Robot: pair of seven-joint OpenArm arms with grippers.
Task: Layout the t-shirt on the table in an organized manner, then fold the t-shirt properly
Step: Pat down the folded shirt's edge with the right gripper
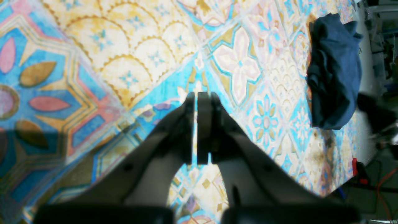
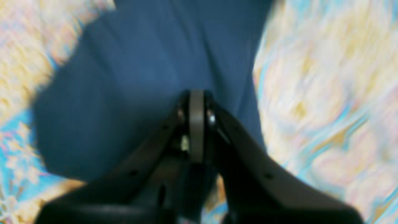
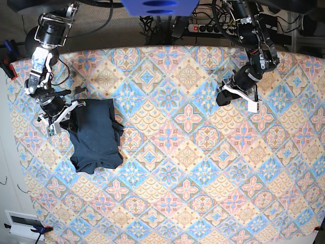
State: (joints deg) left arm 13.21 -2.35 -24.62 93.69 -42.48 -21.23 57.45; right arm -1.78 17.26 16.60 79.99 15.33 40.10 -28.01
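Jaws of right gripper (image 3: 69, 109) closed at t-shirt (image 3: 95, 136) top-left edge; pinching cloth or just touching, can't tell. T-shirt crumpled, bunched on left side of table (image 3: 167, 203). Left gripper (image 1: 196, 128) w/ jaws closed, nothing held, hovers over bare table at upper right, well apart from t-shirt.

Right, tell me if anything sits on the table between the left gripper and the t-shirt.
Nothing visible does. The left gripper, shut, hangs over the far side of the table, and only bare patterned cloth lies between it and the bunched t-shirt. The right gripper is already at the shirt's edge.
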